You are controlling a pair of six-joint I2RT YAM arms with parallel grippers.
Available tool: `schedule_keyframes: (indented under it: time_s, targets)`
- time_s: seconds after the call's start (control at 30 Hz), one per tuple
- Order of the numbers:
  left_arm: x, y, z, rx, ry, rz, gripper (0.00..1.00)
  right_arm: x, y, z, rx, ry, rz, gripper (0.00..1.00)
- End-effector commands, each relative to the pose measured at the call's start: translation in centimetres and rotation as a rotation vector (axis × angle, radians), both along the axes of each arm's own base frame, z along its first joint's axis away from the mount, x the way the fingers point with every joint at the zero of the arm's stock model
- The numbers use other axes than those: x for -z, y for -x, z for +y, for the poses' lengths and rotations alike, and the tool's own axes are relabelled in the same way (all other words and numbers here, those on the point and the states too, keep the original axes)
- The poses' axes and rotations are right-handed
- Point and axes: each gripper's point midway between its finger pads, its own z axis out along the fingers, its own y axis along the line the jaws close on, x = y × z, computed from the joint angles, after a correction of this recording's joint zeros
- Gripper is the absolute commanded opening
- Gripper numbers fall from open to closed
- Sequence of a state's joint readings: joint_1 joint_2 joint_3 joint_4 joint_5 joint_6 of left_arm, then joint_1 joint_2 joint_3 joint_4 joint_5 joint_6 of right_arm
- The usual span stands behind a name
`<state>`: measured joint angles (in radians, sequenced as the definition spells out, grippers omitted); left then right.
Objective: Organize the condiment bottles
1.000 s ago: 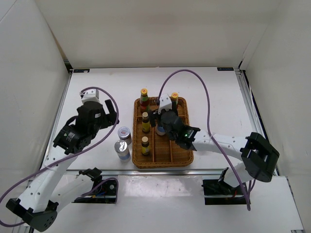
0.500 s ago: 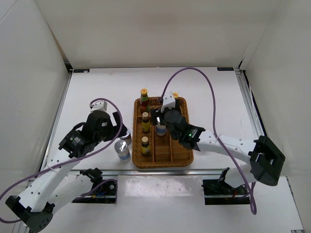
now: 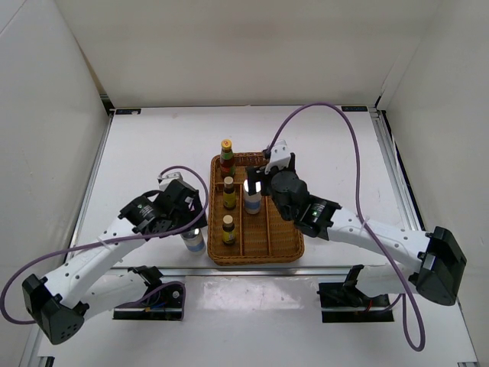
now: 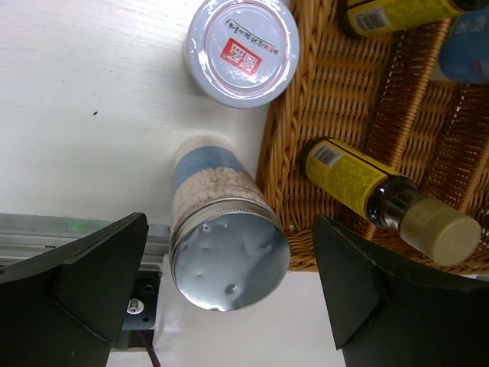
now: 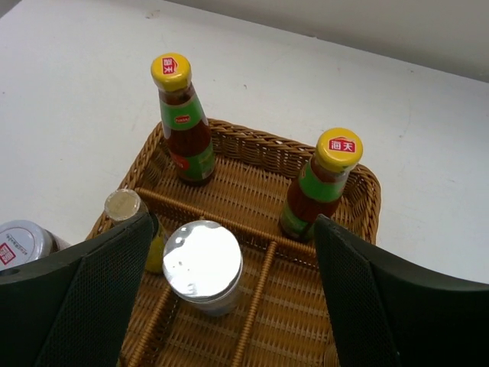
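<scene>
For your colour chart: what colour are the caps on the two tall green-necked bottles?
Yellow caps, right wrist view.

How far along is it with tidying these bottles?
Done: the brown wicker tray holds two tall red-labelled bottles, two small brown yellow-capped bottles and one silver-lidded jar, below the open right gripper. In hand: the open left gripper straddles a grain-filled silver-lidded jar on the white table, not gripped yet. Left: that jar and the red-stickered jar beside it.

Bright diffuse light, soft shadows, w/ strong glare on silver jar lid (image 5: 202, 260); wrist-cam foregrounds slightly blurry.
</scene>
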<state>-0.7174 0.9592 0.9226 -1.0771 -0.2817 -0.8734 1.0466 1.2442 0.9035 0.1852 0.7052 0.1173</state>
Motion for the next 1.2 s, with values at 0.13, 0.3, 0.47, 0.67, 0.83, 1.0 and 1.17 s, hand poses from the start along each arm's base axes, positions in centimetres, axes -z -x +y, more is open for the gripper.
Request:
schedule_keyframes:
  time_s: [0.13,0.3,0.47,0.67,0.83,1.0,1.17]
  targets:
    - [0.6,0.1,0.4,-0.041,-0.026,0.023,0.92,-1.7,0.2,-1.3,0.052,-0.044,0.003,0.89]
    - [0.6,0.3,0.0,-0.036,-0.015,0.029,0.77,-2.0,0.3,-2.2,0.086,-0.062,0.009,0.90]
    - [0.4,0.9,-0.7,0.001,-0.008,0.047,0.55,-2.1,0.5,-3.1,0.108,-0.053,0.016,0.90]
    - [-6.5,-1.0,0.0,-0.029,0.011,-0.106,0.33,-2.6,0.7,-4.5,0.141,-0.073,0.014,0.90]
    - [-12.1,-2.5,1.0,-0.029,-0.050,-0.206,0.21,-2.8,1.0,-5.5,0.151,-0.078,0.019,0.90]
    - [-18.7,-4.4,-1.2,0.045,0.016,-0.308,0.13,-3.2,0.8,-7.1,0.202,-0.090,0.018,0.90]
    - [-22.6,-5.4,-4.5,0.113,0.090,-0.362,0.12,-3.1,0.8,-8.6,0.237,-0.101,0.036,0.90]
